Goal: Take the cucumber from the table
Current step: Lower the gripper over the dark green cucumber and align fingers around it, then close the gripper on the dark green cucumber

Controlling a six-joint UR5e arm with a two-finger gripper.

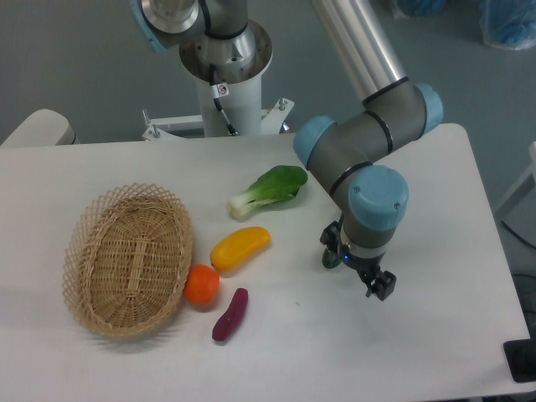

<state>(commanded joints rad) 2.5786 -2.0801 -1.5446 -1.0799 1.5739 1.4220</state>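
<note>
We see our gripper (374,283) low over the table (435,335), and both fingers show below its wrist, so we can tell that the jaws are spread wide. The cucumber (328,259) shows only as a dark green sliver at the wrist's left edge. To grasp well, we should centre over it, align across its length, then descend. The bok choy (270,190) and yellow vegetable (240,247) lie close together.

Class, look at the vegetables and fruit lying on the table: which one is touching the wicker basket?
The round orange fruit. It rests against the basket rim; the others lie apart from it.
</note>
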